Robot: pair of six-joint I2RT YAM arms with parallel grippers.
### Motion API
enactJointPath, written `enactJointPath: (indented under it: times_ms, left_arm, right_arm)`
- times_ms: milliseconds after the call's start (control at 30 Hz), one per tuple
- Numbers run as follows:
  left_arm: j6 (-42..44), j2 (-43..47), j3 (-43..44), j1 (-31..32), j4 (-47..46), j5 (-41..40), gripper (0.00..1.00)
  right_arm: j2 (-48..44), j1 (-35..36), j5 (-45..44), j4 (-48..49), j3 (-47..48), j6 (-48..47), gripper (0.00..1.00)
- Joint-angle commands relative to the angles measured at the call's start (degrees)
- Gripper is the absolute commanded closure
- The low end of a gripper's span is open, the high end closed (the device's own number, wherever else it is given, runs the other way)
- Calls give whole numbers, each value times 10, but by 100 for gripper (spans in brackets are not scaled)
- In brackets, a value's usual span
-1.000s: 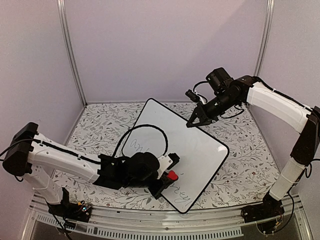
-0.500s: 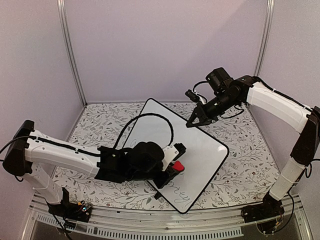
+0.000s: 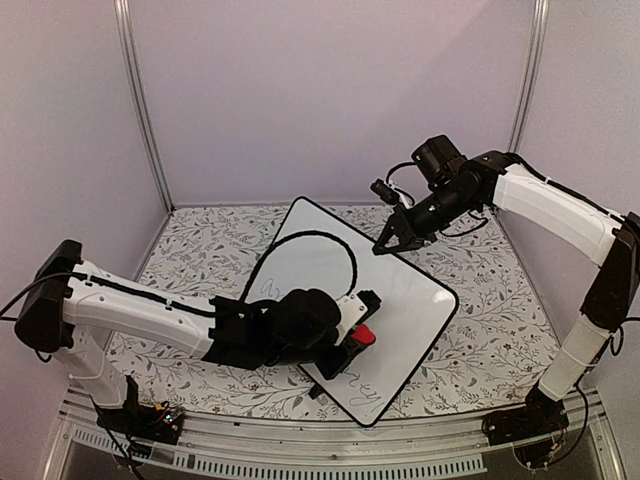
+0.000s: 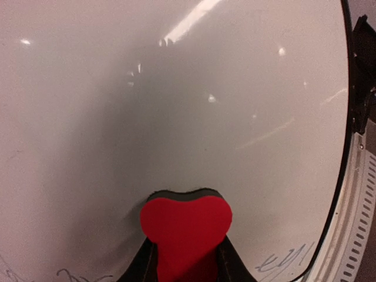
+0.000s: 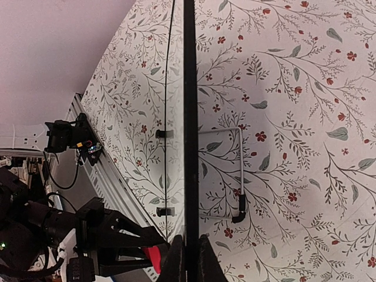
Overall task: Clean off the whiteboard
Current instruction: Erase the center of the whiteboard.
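- The floral counter carries the whiteboard in its middle. It sits diagonally, long axis running far left to near right, one corner pointing at the arm bases.
- The left arm lies low, reaching rightwards over the board's near half.
- The right arm bends high, sloping down to the board's far edge.
- The right gripper is pinched tight on that edge.
- The left gripper is clamped on a red eraser pressed to the board.
- Cursive handwriting shows by the near corner.
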State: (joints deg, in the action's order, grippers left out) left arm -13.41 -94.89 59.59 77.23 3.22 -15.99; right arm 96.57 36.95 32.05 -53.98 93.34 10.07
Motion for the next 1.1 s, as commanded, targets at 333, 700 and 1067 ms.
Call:
enactJointPath:
  times_ms: [333, 700, 1067]
  left_arm:
    - [-43, -28, -55, 24, 41, -1, 100]
    - [-74, -1, -111, 25, 25, 15, 100]
    - [-64, 113, -101, 20, 34, -53, 100]
  right_arm:
    - [5, 15, 6, -3, 2, -4, 100]
    - [3, 15, 7, -3, 1, -3, 100]
    - [1, 15, 6, -3, -2, -3, 100]
